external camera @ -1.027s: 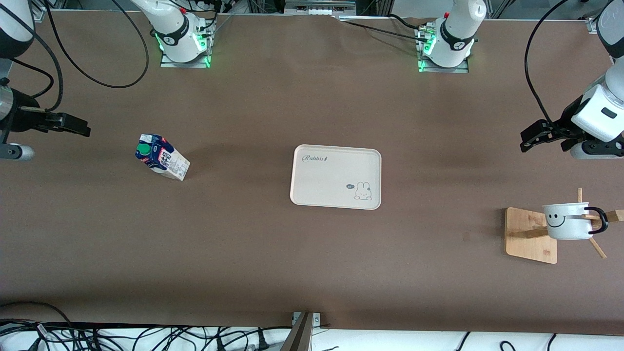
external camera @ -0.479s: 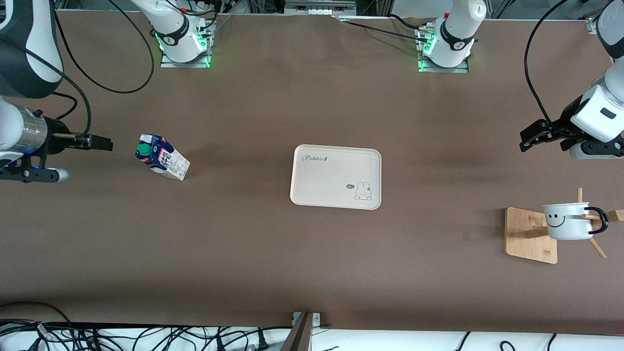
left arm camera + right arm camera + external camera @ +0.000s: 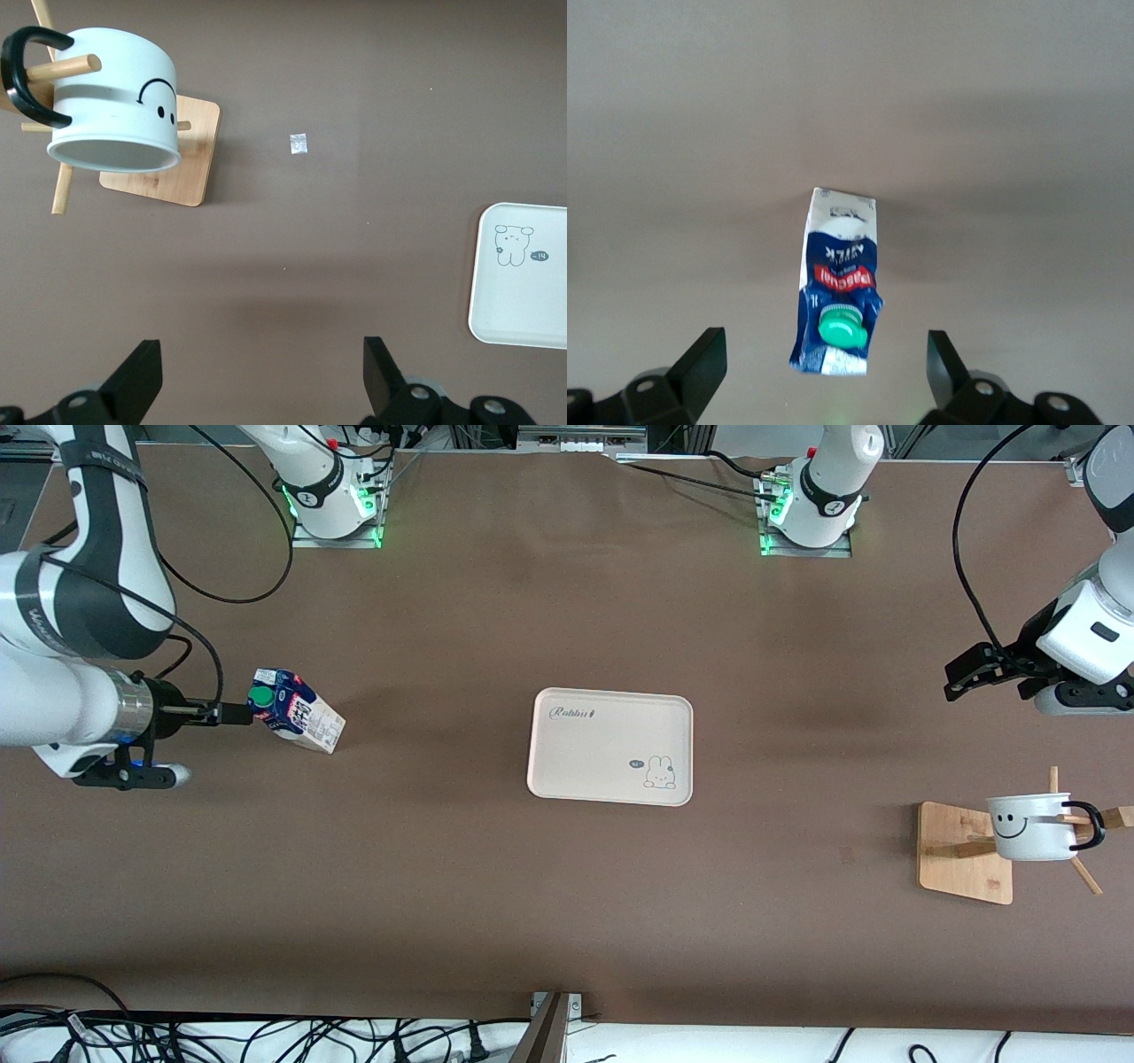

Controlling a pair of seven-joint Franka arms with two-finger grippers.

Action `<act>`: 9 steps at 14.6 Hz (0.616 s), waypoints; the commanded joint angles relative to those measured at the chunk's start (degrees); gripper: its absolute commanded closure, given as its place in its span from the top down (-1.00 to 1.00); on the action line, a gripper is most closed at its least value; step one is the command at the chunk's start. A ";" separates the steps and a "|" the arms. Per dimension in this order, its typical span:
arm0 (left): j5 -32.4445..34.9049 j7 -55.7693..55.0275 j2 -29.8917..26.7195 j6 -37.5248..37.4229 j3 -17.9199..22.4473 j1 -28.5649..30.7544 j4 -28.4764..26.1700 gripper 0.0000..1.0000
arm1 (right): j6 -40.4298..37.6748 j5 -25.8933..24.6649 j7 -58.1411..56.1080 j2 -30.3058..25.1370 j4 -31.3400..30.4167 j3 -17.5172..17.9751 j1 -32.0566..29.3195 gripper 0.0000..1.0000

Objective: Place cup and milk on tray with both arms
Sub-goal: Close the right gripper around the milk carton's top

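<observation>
Brown bench, tray (image 3: pixel 609 746) bare: right gripper (image 3: pixel 824 376) spread wide over the milk (image 3: pixel 295 710), descent and squeeze next; left gripper (image 3: pixel 261 382), equally wide, waits near the cup (image 3: pixel 111 97).

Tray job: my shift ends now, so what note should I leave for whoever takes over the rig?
Right tool: open, fingers still well above the milk, no grip yet.
Left tool: open, up in the air at the left arm's end; that arm waits.
Milk: upright on the table toward the right arm's end.
Cup: hanging on the wooden rack.
Tray: mid-table, nothing on it.
Done: nothing placed. Left: grip the milk, lift the cup off its peg, set both on the tray.
</observation>
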 commanded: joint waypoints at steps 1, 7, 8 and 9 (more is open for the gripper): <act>-0.53 -0.39 0.72 -1.52 -0.15 0.29 1.83 1.00 | 3.61 0.85 0.90 -0.82 -3.64 0.01 0.05 1.00; -0.53 -0.21 1.07 -1.52 -0.06 0.73 1.75 1.00 | 4.76 0.85 0.81 -0.82 -4.96 0.01 0.49 1.00; -0.53 -0.30 1.42 -1.52 0.03 0.73 1.75 1.00 | 4.85 0.85 0.72 -0.82 -5.23 0.01 0.49 1.00; -0.53 -0.21 1.51 -1.44 0.11 0.73 1.83 1.00 | 5.20 0.85 0.63 -0.82 -5.84 0.01 0.49 1.00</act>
